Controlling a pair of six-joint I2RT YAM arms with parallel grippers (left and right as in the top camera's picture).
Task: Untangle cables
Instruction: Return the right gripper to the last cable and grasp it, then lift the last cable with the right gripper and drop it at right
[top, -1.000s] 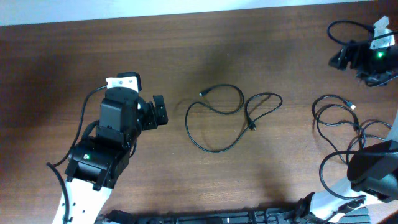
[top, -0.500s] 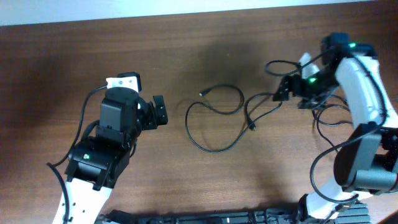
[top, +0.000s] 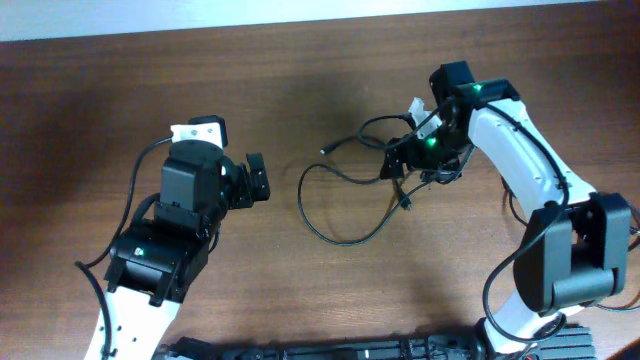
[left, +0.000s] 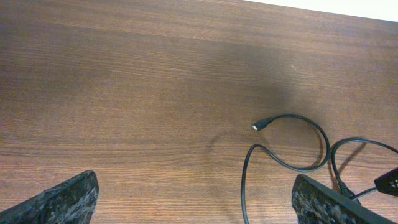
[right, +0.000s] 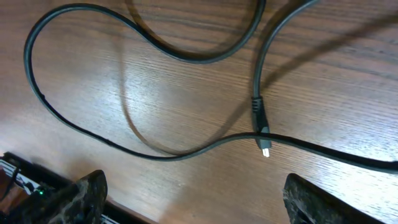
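Observation:
One thin black cable (top: 302, 195) lies in loose loops on the brown table (top: 300, 80) at the centre. Its plug ends are at the upper left (top: 325, 151) and lower right (top: 407, 206). My right gripper (top: 398, 166) hovers over the cable's right loop, open and empty. In the right wrist view the cable (right: 257, 112) and its silver-tipped plug lie just ahead of the open fingers (right: 205, 205). My left gripper (top: 262, 181) is open and empty to the left of the cable. The left wrist view shows the cable (left: 243, 186) on the table, ahead and to the right.
A thicker black wire (top: 375, 124) from my right arm loops above the cable near the right gripper. A bit of other cable (top: 513, 203) shows beside the right arm. A dark strip (top: 330, 350) runs along the table's front edge.
My right arm has swung from the far right back corner leftwards to the centre, over the cable's right loop. The left arm and the cable have not moved.

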